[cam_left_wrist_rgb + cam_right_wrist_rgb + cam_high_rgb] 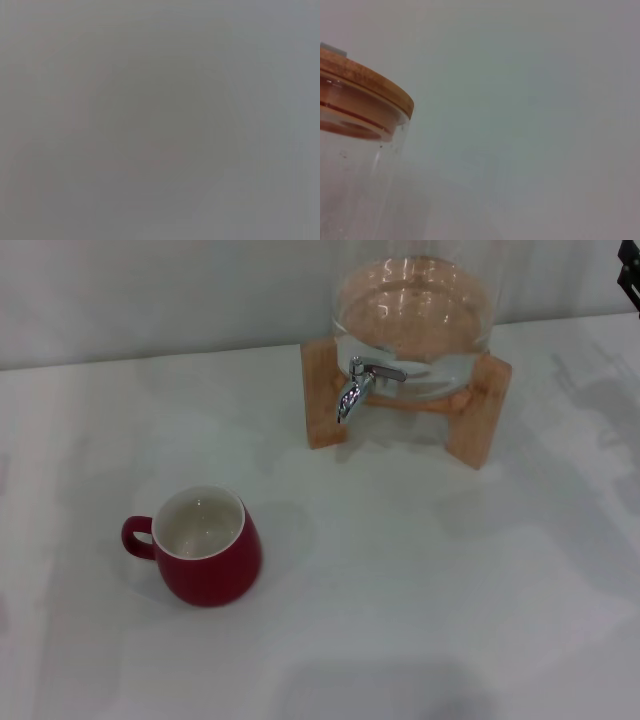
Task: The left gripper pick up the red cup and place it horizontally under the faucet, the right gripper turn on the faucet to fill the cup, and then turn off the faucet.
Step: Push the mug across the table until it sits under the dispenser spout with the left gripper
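Note:
The red cup (205,552) stands upright on the white table (420,570) at the front left, its white inside showing and its loop handle pointing left. The chrome faucet (357,386) juts from the clear glass jar (415,315) at the back, its spout curving down over bare table. The cup sits well in front of and to the left of the spout. A black piece of my right gripper (632,278) shows at the upper right edge, right of the jar. My left gripper is out of view, and the left wrist view shows only plain grey.
The jar rests on a wooden stand (480,420) whose two legs flank the faucet. In the right wrist view the jar's wooden lid (365,82) and glass wall (355,190) show close by. A pale wall runs behind the table.

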You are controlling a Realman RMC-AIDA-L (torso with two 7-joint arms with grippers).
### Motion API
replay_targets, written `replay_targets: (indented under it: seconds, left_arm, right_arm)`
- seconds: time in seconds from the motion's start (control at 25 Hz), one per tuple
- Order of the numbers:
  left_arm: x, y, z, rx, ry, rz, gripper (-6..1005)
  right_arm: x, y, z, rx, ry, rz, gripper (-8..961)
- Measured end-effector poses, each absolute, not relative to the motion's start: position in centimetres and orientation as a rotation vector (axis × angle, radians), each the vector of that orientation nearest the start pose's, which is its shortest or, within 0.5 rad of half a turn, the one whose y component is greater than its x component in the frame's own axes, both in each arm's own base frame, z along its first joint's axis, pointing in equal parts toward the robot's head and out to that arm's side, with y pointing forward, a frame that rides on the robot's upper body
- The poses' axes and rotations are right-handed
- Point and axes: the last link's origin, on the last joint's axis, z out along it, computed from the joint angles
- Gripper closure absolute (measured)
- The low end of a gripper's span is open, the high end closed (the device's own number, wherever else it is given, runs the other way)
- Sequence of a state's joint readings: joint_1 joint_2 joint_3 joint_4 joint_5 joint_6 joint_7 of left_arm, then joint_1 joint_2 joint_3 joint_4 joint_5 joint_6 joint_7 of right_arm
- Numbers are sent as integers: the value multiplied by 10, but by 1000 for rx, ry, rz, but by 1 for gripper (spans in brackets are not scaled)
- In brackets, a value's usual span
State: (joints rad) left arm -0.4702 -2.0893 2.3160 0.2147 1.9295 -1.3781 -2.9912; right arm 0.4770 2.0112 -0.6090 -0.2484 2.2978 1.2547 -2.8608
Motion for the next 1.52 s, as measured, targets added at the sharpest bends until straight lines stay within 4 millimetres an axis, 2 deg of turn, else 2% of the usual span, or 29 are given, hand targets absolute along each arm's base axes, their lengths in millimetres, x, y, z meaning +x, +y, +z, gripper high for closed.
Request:
replay_targets:
  seconds: [0.68, 1.04, 1.52]
  left_arm:
    - [-317, 309, -10, -1415, -390, -647, 167]
    - [-306, 289, -45, -1609, -359, -638, 166]
    - [-303, 264, -61, -1651, -320, -594, 167]
  right_arm:
    - [323, 377, 98, -1515, 195, 668, 290]
    - [318, 385, 98, -1521, 192, 668, 290]
    - [312, 390, 102, -1519, 157, 661, 290]
